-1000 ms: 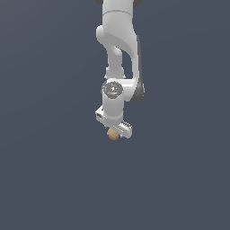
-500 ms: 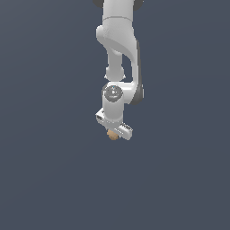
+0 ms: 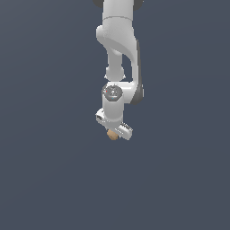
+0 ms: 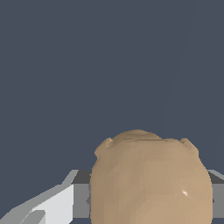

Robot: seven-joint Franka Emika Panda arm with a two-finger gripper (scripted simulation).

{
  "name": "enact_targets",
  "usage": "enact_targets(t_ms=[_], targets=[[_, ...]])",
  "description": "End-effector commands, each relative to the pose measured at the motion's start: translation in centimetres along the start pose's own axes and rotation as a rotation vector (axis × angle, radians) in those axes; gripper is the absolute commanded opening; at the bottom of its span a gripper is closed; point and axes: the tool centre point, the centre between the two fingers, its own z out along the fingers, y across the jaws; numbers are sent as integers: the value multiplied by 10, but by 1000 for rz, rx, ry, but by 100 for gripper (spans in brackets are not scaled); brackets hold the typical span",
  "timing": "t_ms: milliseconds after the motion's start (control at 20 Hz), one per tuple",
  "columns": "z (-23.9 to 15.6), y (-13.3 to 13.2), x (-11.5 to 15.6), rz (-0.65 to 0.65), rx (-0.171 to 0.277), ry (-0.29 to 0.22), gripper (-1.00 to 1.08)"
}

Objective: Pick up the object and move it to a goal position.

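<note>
The tan-brown ball (image 3: pixel 112 134) sits at the tip of the white Panda arm (image 3: pixel 117 49), tucked under the gripper (image 3: pixel 114 134) and partly hidden by the hand's body in the exterior view. In the wrist view the ball (image 4: pixel 151 179) fills the near field, with a pale finger (image 4: pixel 54 205) touching its side and a grey finger pad on either side of it — so the fingers look closed to about the ball's width and have hold of it. Nothing but flat dark grey surrounds the arm; no bench edge, shadow or goal marker is visible, so whether the ball is clear of any surface cannot be told for certain. By my reading the fingers have their grip, but whether the lift or the carry has begun I can't say. The next move calls for a steady grip and smooth travel toward the goal — a round, narrow ball could slip out if the squeeze eases.
</note>
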Motion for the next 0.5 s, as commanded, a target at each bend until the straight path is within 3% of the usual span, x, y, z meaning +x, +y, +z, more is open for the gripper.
enact_targets(t_ms=[0,450], targets=[[-3,0,0,0,0,0,-100],[-47,8,3,1,1,0,-100]])
